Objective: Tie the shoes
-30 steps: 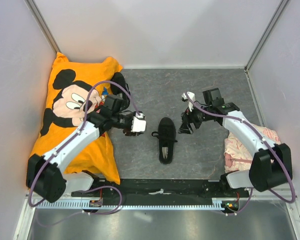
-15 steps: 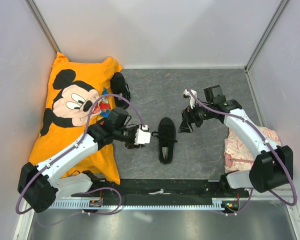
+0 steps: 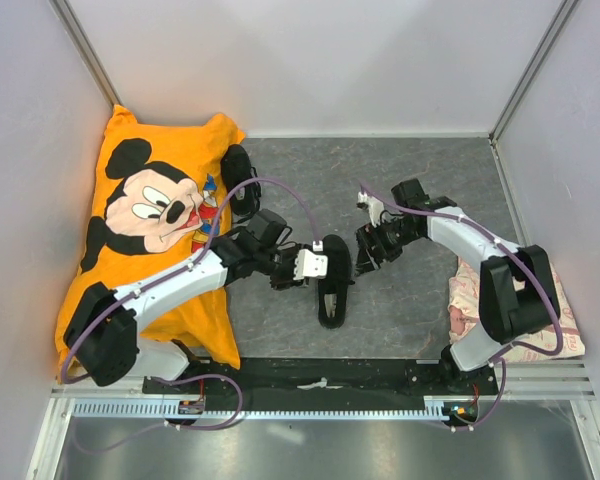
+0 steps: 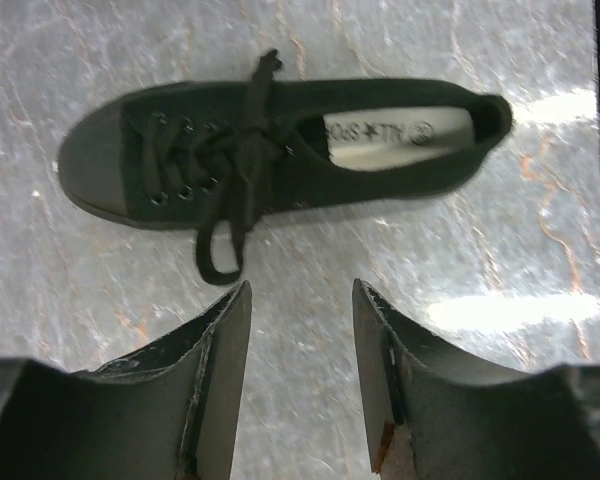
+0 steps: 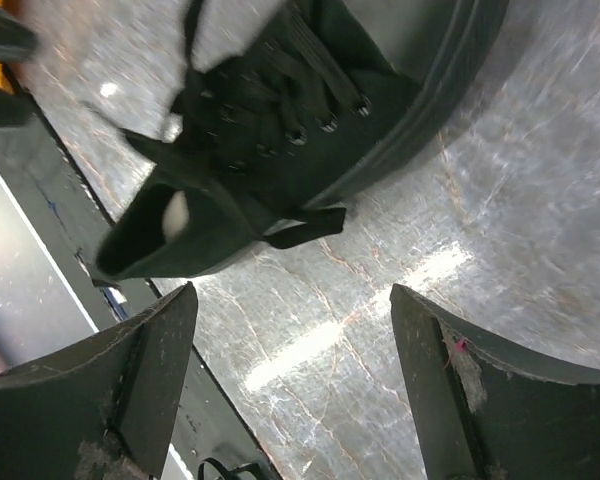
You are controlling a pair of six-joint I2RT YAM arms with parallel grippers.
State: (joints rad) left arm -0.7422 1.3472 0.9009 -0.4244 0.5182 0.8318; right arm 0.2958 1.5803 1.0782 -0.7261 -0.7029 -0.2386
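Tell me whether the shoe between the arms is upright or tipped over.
Upright. The shoe sits on its sole, with its opening and the pale insole label facing up in the left wrist view.

The left gripper [image 3: 314,263] is sweeping across the table toward 3 o'clock and is now drawing up just beside the shoe [image 3: 332,292], on its 9 o'clock side, with the left arm stretching out longer behind it. The right gripper [image 3: 366,250] is edging slightly toward 8 o'clock, nearer the shoe's toe end, while the right arm's elbow is folding inward toward 10 o'clock.
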